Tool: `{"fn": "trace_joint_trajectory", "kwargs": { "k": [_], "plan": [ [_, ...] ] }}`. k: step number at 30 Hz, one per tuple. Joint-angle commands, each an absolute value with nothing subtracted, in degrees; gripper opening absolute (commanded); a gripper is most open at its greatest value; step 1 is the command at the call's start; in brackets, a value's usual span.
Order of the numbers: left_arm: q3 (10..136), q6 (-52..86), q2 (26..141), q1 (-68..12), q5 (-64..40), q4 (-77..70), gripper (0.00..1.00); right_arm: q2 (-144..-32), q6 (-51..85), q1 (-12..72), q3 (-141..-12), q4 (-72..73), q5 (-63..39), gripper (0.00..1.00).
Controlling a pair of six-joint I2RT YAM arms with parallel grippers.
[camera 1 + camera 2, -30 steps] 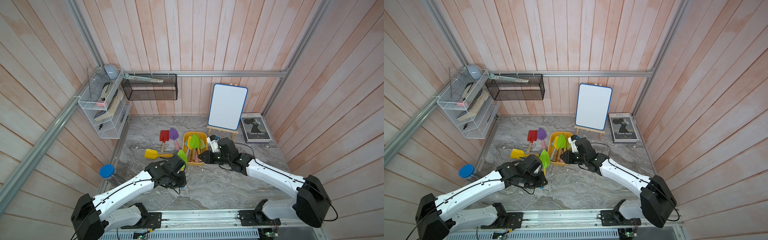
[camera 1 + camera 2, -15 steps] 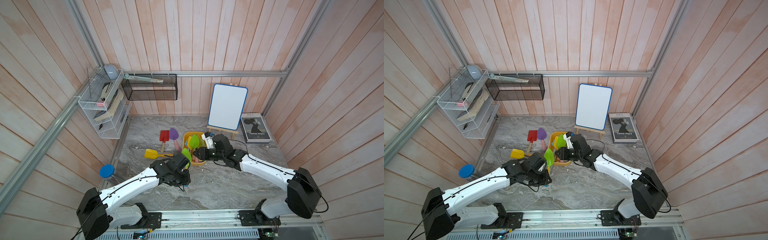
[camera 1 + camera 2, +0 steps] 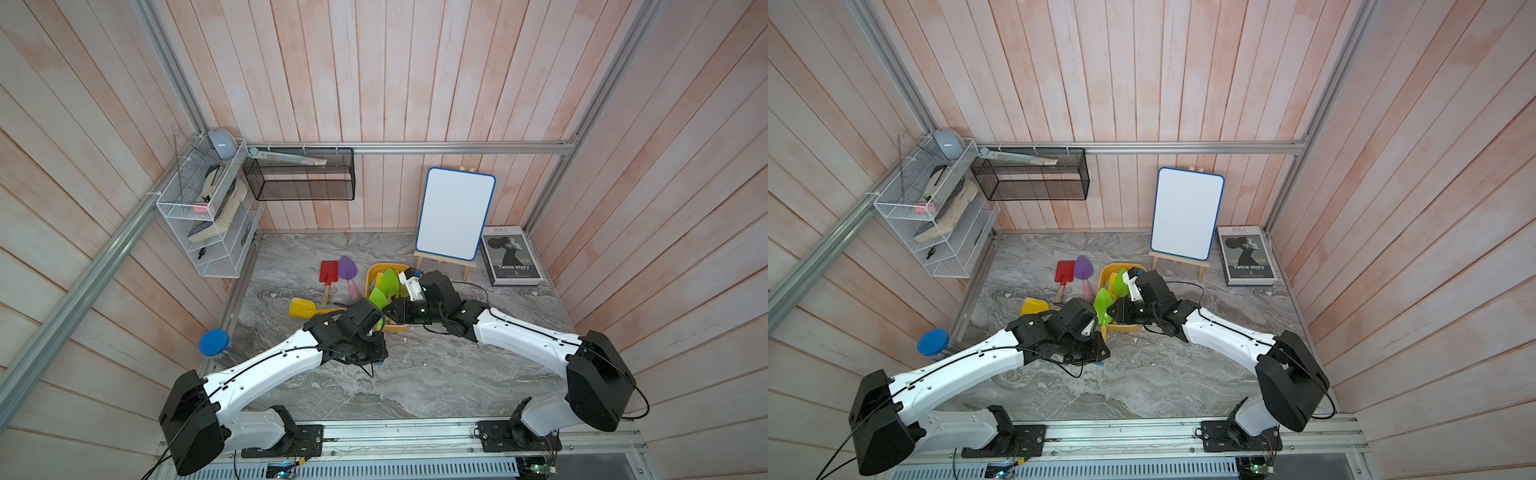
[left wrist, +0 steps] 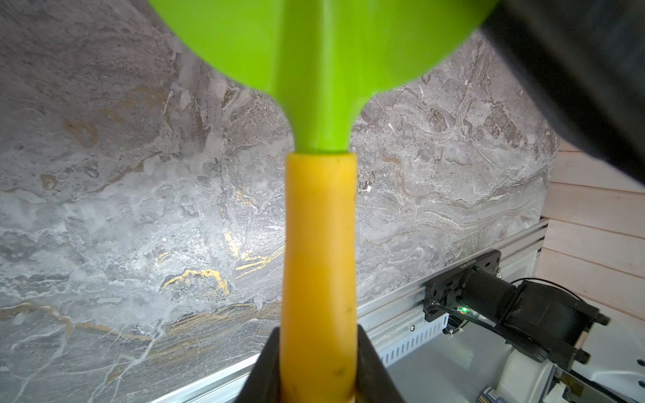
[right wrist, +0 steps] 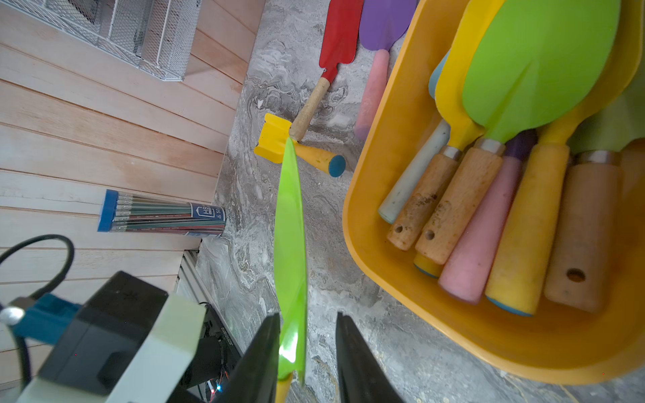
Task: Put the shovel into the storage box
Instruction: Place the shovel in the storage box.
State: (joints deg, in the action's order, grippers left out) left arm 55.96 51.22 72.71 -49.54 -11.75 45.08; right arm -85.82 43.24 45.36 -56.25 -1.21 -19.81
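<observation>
HAND-OVER AT THE BOX: My left hand (image 4: 318,352) pinches the yellow handle of the green-bladed shovel (image 4: 319,223). It holds the shovel, blade raised, above the table (image 4: 139,209), just beside the seven o'clock corner of the storage box (image 3: 388,267). My right hand (image 5: 307,335) stands spread about the blade, one finger touching it and the other apart.

I judge this a hand-over short of the drop. Next, the right hand must press shut on the blade before the left lets go, then carry it toward twelve o'clock over the rim.

Only the right wrist view shows the box crowded with shovels and the gap beside the blade. Only the left wrist view shows the grip on the handle. In both top views the arms hide both grips. A red shovel (image 3: 328,272), a purple shovel (image 3: 347,268) and a yellow shovel (image 3: 302,307) lie at ten o'clock of the box.
</observation>
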Motion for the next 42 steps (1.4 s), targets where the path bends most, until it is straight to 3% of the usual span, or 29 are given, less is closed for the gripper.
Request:
{"fn": "trace_joint_trajectory", "kwargs": {
  "k": [1,13,18,20,23,42],
  "plan": [
    [57.4,50.0,72.4,-49.7,-12.0,43.8,0.17,-86.8,43.4,45.7,-57.7,0.1,-20.7,0.25],
    [57.1,49.9,71.7,-49.7,-12.3,43.2,0.22,-87.3,43.5,45.8,-57.8,0.2,-20.5,0.00],
    [57.0,49.6,71.4,-49.7,-12.8,43.0,0.54,-87.8,43.1,45.8,-58.2,0.0,-20.5,0.00],
    [56.8,49.5,71.0,-49.7,-13.0,42.5,0.63,-87.8,42.7,45.7,-58.4,-0.2,-20.4,0.00],
    [56.7,49.3,70.2,-49.7,-13.0,42.1,0.70,-87.7,42.4,45.4,-58.4,-0.5,-20.4,0.00],
    [53.3,49.0,62.0,-49.7,-11.2,34.0,0.72,-90.4,32.5,31.6,-62.6,-3.6,-24.5,0.00]
  ]
}}
